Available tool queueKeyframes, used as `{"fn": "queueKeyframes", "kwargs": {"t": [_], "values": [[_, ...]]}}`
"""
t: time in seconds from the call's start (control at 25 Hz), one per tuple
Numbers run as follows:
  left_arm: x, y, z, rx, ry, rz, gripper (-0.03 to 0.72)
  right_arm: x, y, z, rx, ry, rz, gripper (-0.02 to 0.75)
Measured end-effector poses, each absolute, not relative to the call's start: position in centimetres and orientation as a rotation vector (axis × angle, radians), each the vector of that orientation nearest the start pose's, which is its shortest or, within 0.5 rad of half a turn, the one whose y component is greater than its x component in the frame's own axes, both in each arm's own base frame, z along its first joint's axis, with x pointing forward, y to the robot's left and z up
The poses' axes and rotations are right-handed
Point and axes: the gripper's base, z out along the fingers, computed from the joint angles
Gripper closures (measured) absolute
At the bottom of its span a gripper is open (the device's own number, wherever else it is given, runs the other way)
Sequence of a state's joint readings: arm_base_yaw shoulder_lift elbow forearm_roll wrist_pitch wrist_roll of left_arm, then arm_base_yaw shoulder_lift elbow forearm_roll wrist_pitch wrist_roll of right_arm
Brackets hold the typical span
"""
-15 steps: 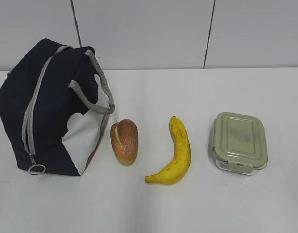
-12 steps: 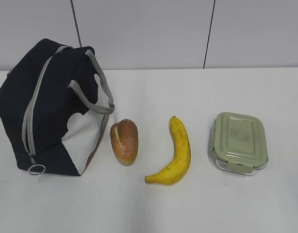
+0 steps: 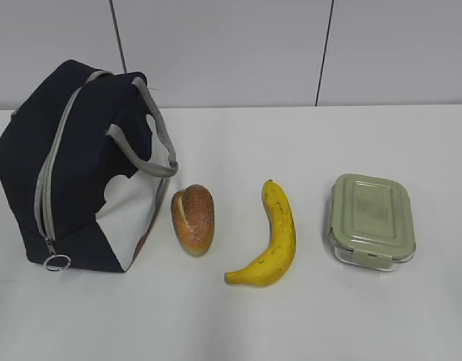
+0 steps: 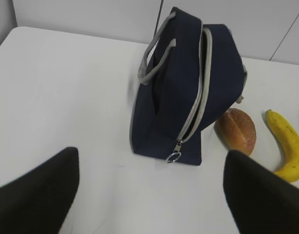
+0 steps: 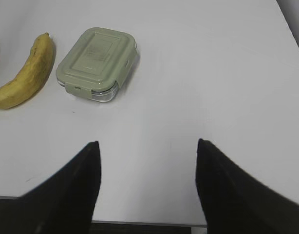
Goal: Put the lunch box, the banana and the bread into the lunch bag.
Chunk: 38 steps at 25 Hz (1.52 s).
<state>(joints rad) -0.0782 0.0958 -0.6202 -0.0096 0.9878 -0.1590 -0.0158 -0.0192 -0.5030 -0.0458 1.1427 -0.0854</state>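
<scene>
- Exterior view: lunch bag zipped, left on the bench; bread, banana, lunch box beside it.
- Left gripper and right gripper: jaws spread, empty.
- Pinch the ring pull squarely first.

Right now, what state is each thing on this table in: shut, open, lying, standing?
lunch bag: standing, zipper shut.
lunch box: lying flat, lid on.
banana: lying on the table, unpeeled.
bread: lying beside the bag.
left gripper: jaws open, holding nothing.
right gripper: jaws open, holding nothing.
</scene>
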Motion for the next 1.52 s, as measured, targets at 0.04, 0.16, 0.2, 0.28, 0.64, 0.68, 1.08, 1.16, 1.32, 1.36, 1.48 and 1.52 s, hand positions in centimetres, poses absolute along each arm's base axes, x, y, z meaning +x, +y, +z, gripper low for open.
{"fn": "queueKeyframes", "kwargs": {"t": [0.04, 0.16, 0.2, 0.28, 0.64, 0.68, 1.08, 1.16, 1.32, 1.36, 1.48, 1.52], "values": [[0.6, -0.2, 32.3, -0.079, 1.963, -0.177, 0.097, -1.2, -0.4, 27.1, -0.068, 2.104, -0.116, 0.281], [3.2, -0.5, 34.0, -0.083, 2.014, -0.198, 0.097, -1.2, -0.4, 27.1, -0.068, 2.104, -0.116, 0.281], [4.2, -0.7, 34.6, -0.076, 2.033, -0.198, 0.097, -1.2, -0.4, 27.1, -0.068, 2.104, -0.116, 0.281], [6.2, -1.0, 35.7, -0.044, 2.059, -0.2, 0.097, -1.2, -0.4, 27.1, -0.068, 2.104, -0.116, 0.281], [17.5, -3.0, 39.4, 0.123, 2.245, -0.271, 0.123, -1.2, -0.4, 27.1, -0.068, 2.104, -0.116, 0.281], [18.9, -3.3, 39.6, 0.141, 2.265, -0.291, 0.127, -1.2, -0.4, 27.1, -0.068, 2.104, -0.116, 0.281], [30.4, -4.6, 37.9, 0.22, 2.553, -0.339, 0.182, -1.2, -0.4, 27.1, -0.068, 2.104, -0.116, 0.281], [32.0, -4.7, 37.1, 0.225, 2.592, -0.332, 0.21, -1.2, -0.4, 27.1, -0.068, 2.104, -0.116, 0.281], [34.5, -4.7, 35.1, 0.231, 2.653, -0.309, 0.253, -1.2, -0.4, 27.1, -0.068, 2.104, -0.116, 0.281], [34.9, -4.7, 34.7, 0.232, 2.666, -0.306, 0.26, -1.2, -0.4, 27.1, -0.068, 2.104, -0.116, 0.281], [35.9, -4.8, 33.5, 0.238, 2.707, -0.302, 0.277, -1.2, -0.4, 27.1, -0.068, 2.104, -0.116, 0.281], [36.1, -4.8, 33.2, 0.24, 2.72, -0.302, 0.283, -1.2, -0.4, 27.1, -0.068, 2.104, -0.116, 0.281]]}}
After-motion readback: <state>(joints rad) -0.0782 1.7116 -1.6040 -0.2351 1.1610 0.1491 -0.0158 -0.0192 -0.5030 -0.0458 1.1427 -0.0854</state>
